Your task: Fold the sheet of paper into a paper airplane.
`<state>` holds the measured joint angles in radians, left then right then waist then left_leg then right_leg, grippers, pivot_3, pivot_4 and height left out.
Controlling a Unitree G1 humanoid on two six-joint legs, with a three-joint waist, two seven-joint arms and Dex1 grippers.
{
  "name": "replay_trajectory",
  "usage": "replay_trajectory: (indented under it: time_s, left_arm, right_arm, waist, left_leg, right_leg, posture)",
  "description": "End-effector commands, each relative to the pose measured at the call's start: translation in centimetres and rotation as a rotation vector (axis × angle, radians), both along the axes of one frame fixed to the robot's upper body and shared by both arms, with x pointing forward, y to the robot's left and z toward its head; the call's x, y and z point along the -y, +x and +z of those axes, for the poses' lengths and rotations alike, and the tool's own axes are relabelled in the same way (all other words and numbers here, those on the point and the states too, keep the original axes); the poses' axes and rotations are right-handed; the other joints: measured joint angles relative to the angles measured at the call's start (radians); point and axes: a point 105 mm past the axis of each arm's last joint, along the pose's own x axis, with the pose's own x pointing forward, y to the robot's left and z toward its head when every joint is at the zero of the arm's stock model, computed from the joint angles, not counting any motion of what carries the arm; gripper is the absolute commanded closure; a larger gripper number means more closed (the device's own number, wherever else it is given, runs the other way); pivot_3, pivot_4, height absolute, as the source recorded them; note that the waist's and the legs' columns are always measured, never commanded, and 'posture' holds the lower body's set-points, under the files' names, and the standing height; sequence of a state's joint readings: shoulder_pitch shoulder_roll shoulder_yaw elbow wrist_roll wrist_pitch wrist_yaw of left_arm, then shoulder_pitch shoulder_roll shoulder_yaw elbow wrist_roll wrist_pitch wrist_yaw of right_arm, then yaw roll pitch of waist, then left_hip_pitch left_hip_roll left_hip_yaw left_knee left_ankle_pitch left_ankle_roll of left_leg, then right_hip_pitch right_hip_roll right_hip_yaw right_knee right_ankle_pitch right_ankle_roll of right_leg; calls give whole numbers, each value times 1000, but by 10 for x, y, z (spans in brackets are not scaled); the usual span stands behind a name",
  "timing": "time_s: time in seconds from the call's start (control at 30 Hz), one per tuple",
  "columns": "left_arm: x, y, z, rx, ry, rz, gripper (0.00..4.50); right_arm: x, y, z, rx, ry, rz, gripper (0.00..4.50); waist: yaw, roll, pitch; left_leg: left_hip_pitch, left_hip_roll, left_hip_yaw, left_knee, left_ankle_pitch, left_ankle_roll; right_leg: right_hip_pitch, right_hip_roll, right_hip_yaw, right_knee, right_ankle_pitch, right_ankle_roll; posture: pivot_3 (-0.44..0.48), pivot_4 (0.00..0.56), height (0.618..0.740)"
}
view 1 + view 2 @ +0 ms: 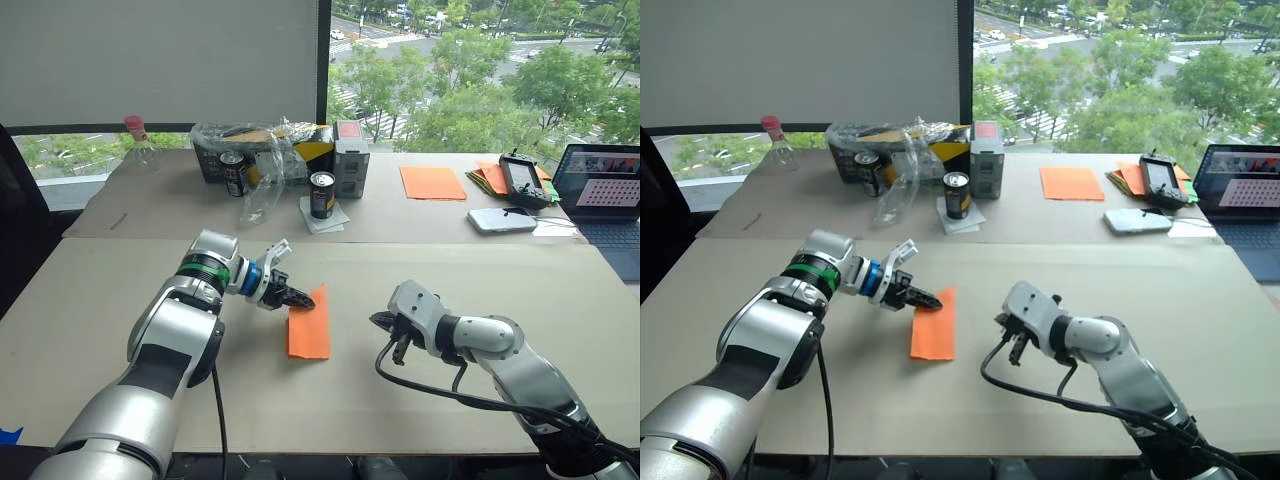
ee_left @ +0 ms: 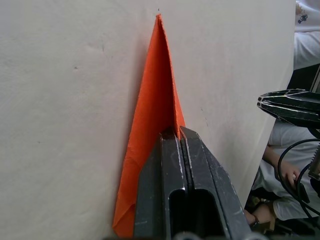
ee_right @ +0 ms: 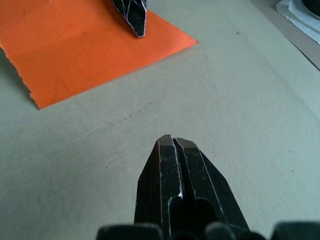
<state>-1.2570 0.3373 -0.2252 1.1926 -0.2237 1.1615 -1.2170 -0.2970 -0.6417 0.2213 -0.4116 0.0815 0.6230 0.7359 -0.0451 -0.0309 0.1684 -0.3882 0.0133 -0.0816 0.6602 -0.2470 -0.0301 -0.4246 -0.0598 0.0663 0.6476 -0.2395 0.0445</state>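
The sheet of paper (image 1: 308,330) lies on the table as a narrow folded orange strip, its far right corner slightly raised. My left gripper (image 1: 300,298) is shut, and its tip pinches the upper layer of the strip's far part; the right wrist view shows that tip (image 3: 137,27) touching the orange surface (image 3: 85,45). In the left wrist view the paper's raised layer runs in between the closed fingers (image 2: 165,165). My right gripper (image 1: 382,321) is shut and holds nothing. It sits low over bare table, roughly a gripper length right of the paper.
Along the back of the table stand two cans (image 1: 321,194), a crumpled plastic bag (image 1: 262,150), a box (image 1: 351,157) and a bottle (image 1: 139,144). A smooth orange sheet (image 1: 432,182), a pile of orange sheets (image 1: 490,176), a controller (image 1: 522,181) and a laptop (image 1: 606,190) are at the back right.
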Motion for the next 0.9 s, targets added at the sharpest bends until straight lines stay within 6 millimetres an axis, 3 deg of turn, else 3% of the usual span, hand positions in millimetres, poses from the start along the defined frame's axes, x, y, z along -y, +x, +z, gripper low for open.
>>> replay_trajectory:
  time_s: [0.03,0.2,0.3,0.5,0.73,0.9]
  left_arm:
    - [2,3,21,-5,-74,30,4477]
    - [-13,14,39,-39,-188,225,4477]
    - [-23,22,35,-13,-177,331,4477]
    - [-22,5,21,-134,-251,442,4477]
    - [-3,-9,-1,-97,-324,733,4477]
    - [0,-23,-8,-153,-331,906,4477]
  right_arm:
    - [1,1,15,53,-4,-1,4500]
    - [2,5,17,58,-9,4,4500]
    - [2,9,16,57,-12,6,4500]
    - [3,18,17,61,-21,5,4500]
    - [6,29,22,69,-19,-7,4500]
    - [4,30,23,72,-17,2,4500]
  waist:
    - [0,0,0]
    - [-3,0,0]
    - [-1,0,0]
    - [5,0,0]
    - [15,-1,0]
    - [0,-3,1]
  left_leg:
    - [0,0,0,0,0,0]
    - [0,0,0,0,0,0]
    - [1,0,0,0,0,0]
    - [1,0,0,1,0,0]
    - [1,0,0,1,0,-1]
    - [3,1,2,0,0,-2]
  right_leg:
    - [0,0,0,0,0,0]
    - [0,0,0,1,0,0]
    - [0,0,0,1,0,0]
    - [0,-1,0,2,0,0]
    - [0,-3,1,2,2,1]
    - [0,-1,3,3,3,0]
  posture:
    - [0,150,730]
    - [0,150,730]
    - [0,150,730]
    - [0,150,730]
    - [0,150,730]
    - [0,150,730]
